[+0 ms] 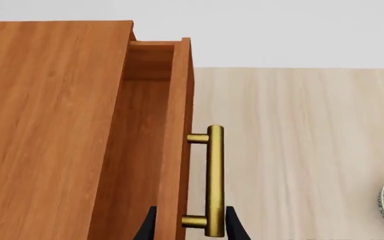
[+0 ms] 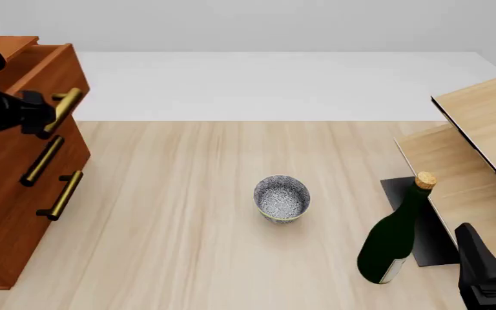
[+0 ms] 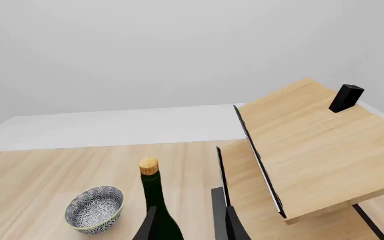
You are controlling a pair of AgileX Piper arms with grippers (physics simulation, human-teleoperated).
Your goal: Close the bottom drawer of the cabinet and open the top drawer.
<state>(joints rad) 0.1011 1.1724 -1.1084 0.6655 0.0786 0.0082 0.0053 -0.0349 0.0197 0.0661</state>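
Table-side, left end effector (image 1: 188, 226) grips top drawer (image 1: 168, 135) handle (image 1: 213, 180).

Pale light-wood table (image 2: 196, 213), grain running away from the camera; far edge meets a flat white surface (image 2: 274, 84). Plain grey-white backdrop wall (image 3: 145, 55), even shadowless light. Right side: tilted light-wood shelf boards (image 2: 480, 148) on dark supports. No windows visible.
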